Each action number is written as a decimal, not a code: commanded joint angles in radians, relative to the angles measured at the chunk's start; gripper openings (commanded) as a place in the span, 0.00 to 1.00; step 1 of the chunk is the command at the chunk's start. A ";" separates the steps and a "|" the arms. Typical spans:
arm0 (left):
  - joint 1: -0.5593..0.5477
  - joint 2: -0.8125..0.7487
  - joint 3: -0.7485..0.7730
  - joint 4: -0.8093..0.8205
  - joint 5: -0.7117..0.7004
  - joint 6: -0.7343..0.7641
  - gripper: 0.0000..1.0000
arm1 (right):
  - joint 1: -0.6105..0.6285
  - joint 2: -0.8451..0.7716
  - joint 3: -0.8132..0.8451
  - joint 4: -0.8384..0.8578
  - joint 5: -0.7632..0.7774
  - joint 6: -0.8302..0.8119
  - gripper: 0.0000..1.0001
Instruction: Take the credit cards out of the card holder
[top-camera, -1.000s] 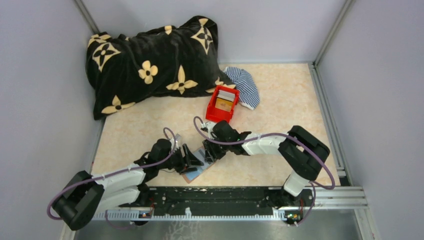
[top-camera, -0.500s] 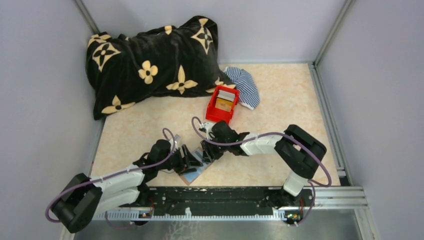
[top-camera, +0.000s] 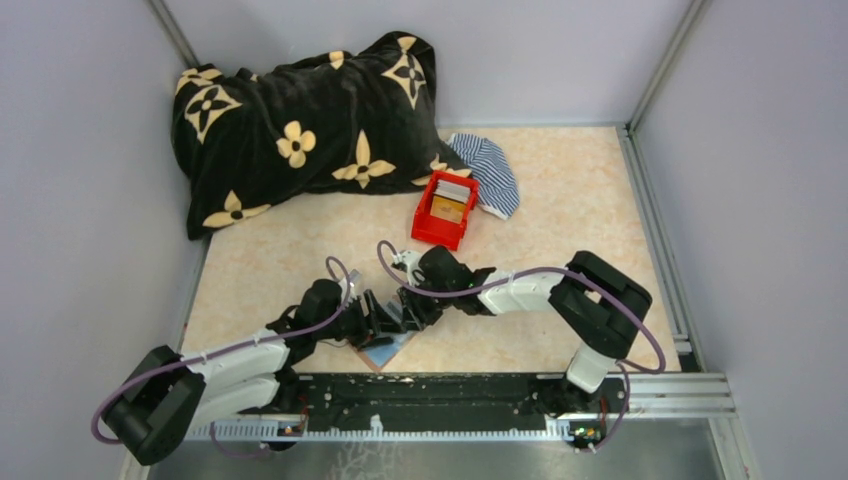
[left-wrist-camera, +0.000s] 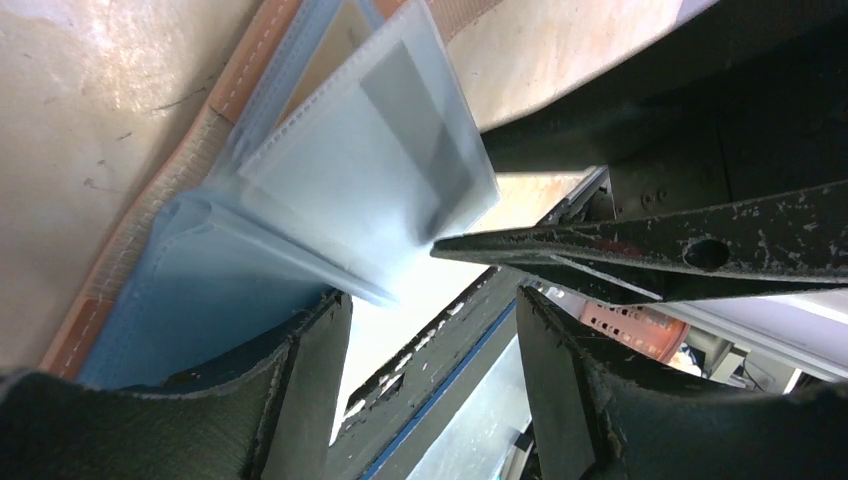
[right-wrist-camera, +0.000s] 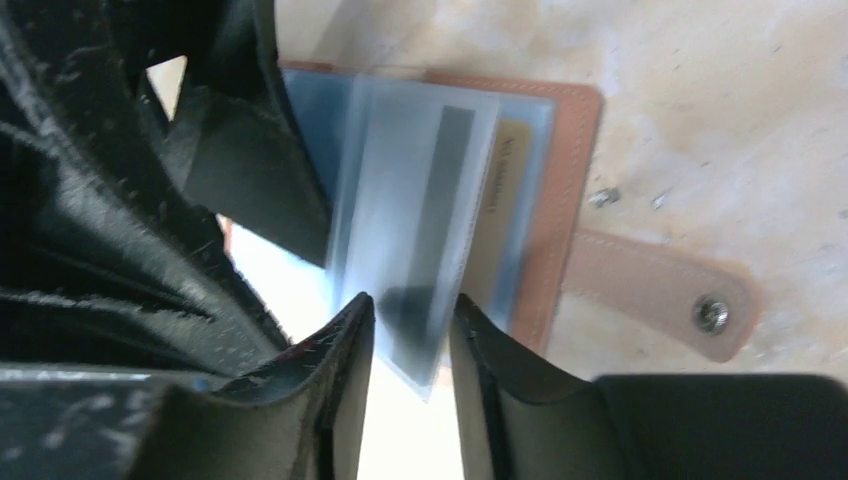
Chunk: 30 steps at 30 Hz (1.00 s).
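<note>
The card holder (top-camera: 388, 347) lies open on the table near the front edge, brown leather (right-wrist-camera: 560, 230) with a snap tab (right-wrist-camera: 690, 300). Clear sleeves (left-wrist-camera: 370, 170) fan up from it. One sleeve holds a pale card (right-wrist-camera: 420, 220) with a dark stripe, and a tan card (right-wrist-camera: 500, 200) shows behind it. My right gripper (right-wrist-camera: 412, 320) is open, its fingers straddling the free end of that sleeve with a gap on both sides. My left gripper (left-wrist-camera: 430, 340) is open, its left finger (left-wrist-camera: 300, 380) lying against the holder's blue flap (left-wrist-camera: 200, 290). Both grippers meet over the holder (top-camera: 395, 315).
A red open-top box (top-camera: 445, 210) with cards in it stands behind the grippers. A striped cloth (top-camera: 490, 170) lies beside it, and a large black flowered blanket (top-camera: 300, 120) fills the back left. Grey walls close in three sides.
My right arm has slid a little to the left, closer to the left gripper and over the holder. The left arm has hardly moved.
</note>
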 joint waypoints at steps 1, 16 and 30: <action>0.009 0.005 -0.017 -0.019 -0.033 0.025 0.69 | 0.034 -0.077 -0.004 -0.031 -0.068 -0.004 0.25; 0.019 -0.207 0.202 -0.240 -0.126 0.164 0.70 | 0.049 -0.093 0.031 -0.076 -0.018 -0.028 0.00; 0.043 -0.392 0.391 -0.559 -0.357 0.167 0.71 | 0.154 -0.094 0.118 -0.151 0.053 -0.060 0.04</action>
